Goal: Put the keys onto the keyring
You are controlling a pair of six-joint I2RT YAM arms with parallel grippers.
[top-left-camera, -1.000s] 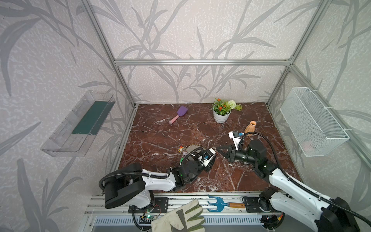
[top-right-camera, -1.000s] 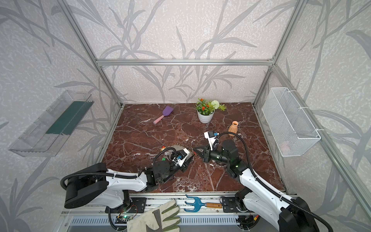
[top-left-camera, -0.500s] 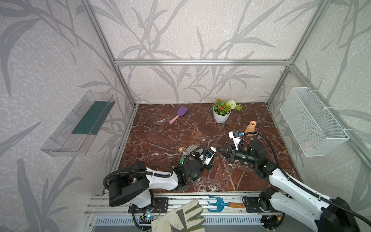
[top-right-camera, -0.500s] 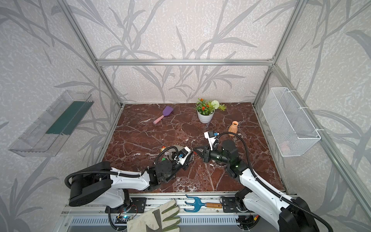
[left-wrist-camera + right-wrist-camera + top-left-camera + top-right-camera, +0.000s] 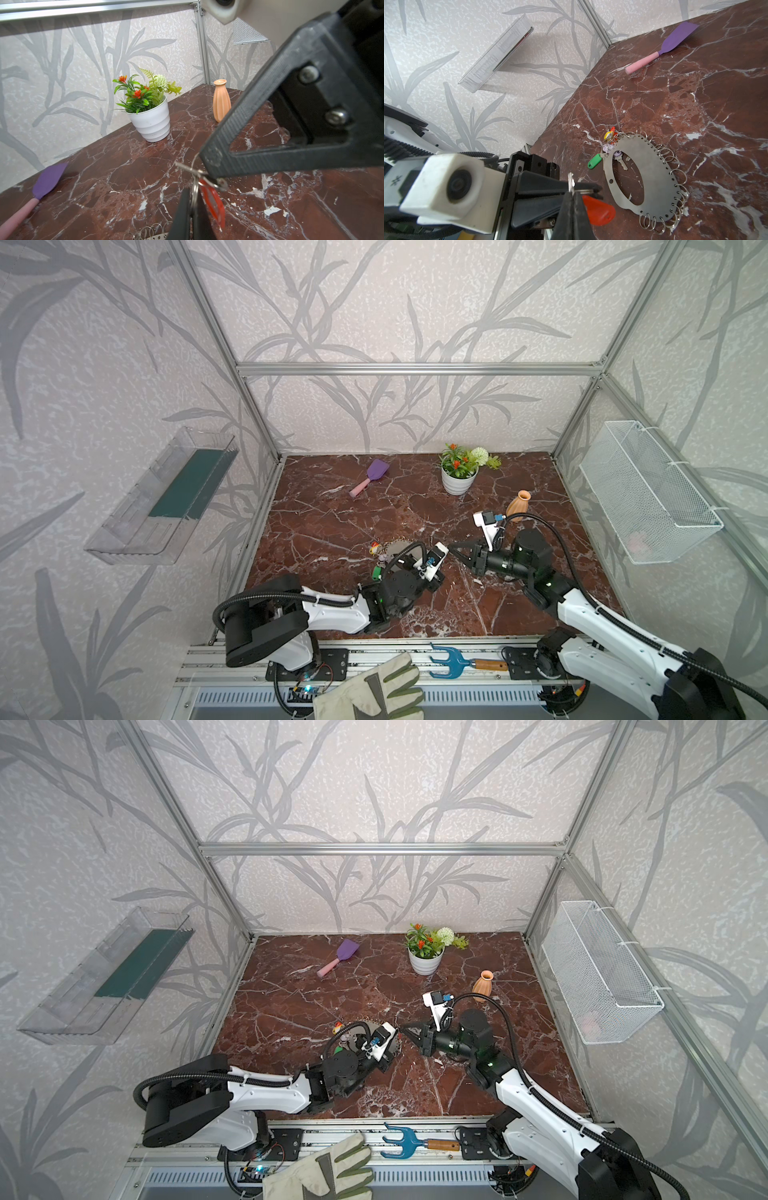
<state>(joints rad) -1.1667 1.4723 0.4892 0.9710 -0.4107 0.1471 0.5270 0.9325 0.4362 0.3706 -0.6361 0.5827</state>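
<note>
Two grippers meet in mid-air, near centre, in both top views. Left to right: green plastic key tag and yellow plastic key tag at the end of the flat grey metal keyring plate, which lies on the brown marble tabletop. Next we log the left gripper, fingers pressed together on the silver split ring of the red plastic key tag. Then the right gripper, also clamped, pinching the silver metal key on that ring. Red tag hangs near the plate.
</note>
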